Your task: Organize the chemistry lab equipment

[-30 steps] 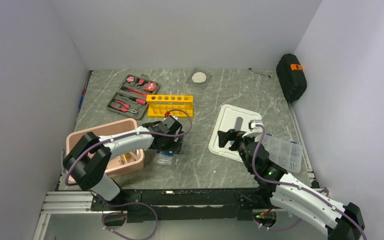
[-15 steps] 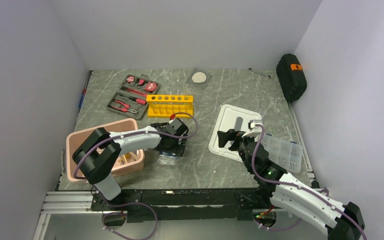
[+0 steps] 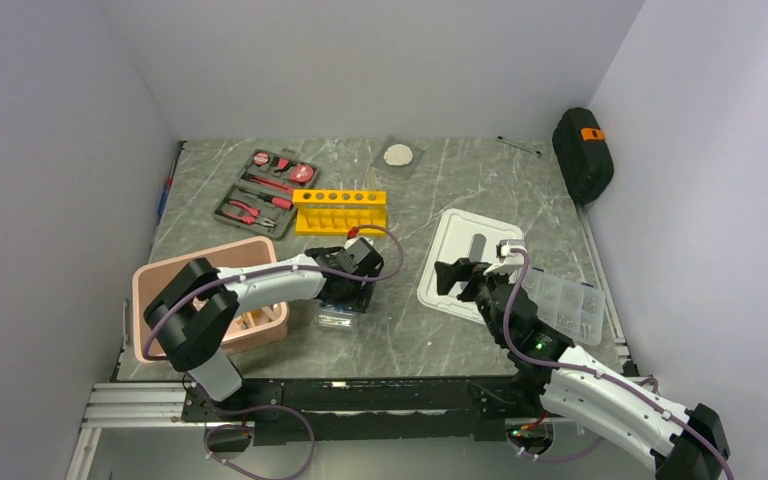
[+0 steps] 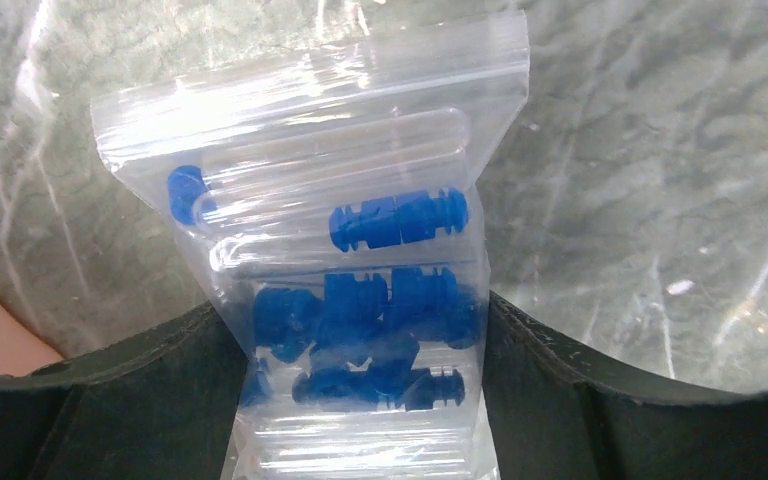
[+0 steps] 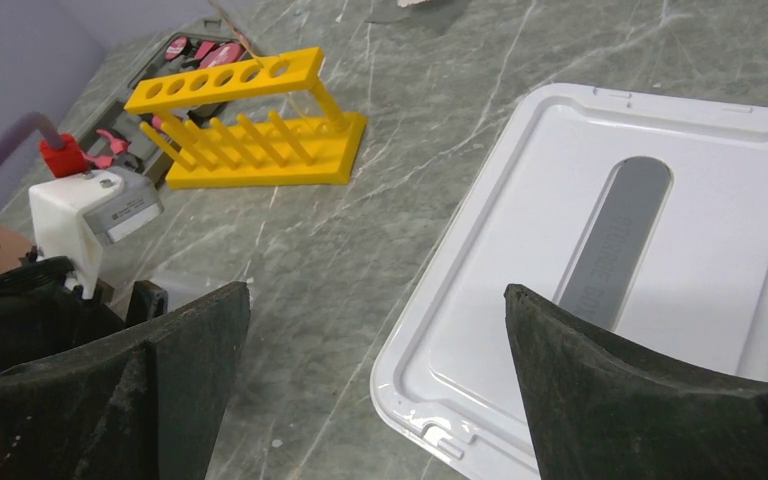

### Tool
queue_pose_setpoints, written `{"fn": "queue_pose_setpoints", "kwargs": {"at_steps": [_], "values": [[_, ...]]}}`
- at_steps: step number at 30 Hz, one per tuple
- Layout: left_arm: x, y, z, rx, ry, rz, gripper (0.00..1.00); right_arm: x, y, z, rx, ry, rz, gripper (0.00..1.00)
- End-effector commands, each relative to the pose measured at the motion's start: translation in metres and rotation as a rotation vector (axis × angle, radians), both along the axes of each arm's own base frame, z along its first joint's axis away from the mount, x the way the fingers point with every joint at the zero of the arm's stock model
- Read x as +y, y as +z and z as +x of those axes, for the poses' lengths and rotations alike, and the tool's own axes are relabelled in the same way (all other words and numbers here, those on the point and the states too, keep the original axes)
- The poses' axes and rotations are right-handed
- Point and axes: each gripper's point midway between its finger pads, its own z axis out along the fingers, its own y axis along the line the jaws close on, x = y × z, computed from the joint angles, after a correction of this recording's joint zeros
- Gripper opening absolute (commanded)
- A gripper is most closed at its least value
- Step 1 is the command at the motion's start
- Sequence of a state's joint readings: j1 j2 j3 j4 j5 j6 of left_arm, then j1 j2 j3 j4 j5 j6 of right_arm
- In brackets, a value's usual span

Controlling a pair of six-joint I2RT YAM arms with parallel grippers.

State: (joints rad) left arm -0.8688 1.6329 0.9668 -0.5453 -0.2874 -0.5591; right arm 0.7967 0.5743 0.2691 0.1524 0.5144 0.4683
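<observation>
Clear bag of small blue-capped tubes (image 4: 360, 290) lies on desk (image 3: 400, 320), just right of pink bin (image 3: 150, 280). Left claw (image 4: 355, 315) is down over it, clamped on bag's sides. Yellow test-tube rack (image 5: 250, 120) stands upright behind. Right claw (image 5: 375, 295) hangs over white lid (image 5: 520, 300), near corner, jaws wide apart, nothing held.

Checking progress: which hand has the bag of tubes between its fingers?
The left hand, pinching the bag of tubes between its fingers; the right hand hangs open near the white lid.
</observation>
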Motion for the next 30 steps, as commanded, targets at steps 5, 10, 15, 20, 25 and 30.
{"fn": "queue_pose_setpoints", "kwargs": {"at_steps": [5, 10, 15, 20, 25, 30], "values": [[-0.015, 0.07, 0.023, -0.173, -0.053, -0.036, 0.57, 0.001, 0.014, 0.003, -0.038, -0.011, 0.046, 1.0], [-0.012, 0.106, 0.025, -0.234, -0.059, -0.06, 0.56, -0.002, 0.016, 0.002, -0.042, -0.019, 0.049, 1.0], [0.02, 0.181, 0.029, -0.403, -0.006, -0.074, 0.58, -0.003, 0.016, 0.003, -0.042, -0.025, 0.048, 1.0], [0.079, 0.218, 0.025, -0.411, 0.109, -0.096, 0.58, 0.0, 0.014, 0.003, -0.035, -0.017, 0.049, 1.0], [0.158, 0.213, 0.011, -0.385, 0.302, -0.076, 0.57, 0.001, 0.014, 0.003, -0.035, -0.013, 0.05, 1.0], [0.195, 0.182, -0.007, -0.318, 0.417, -0.116, 0.53, 0.002, 0.014, 0.004, -0.035, -0.009, 0.054, 1.0]]}}
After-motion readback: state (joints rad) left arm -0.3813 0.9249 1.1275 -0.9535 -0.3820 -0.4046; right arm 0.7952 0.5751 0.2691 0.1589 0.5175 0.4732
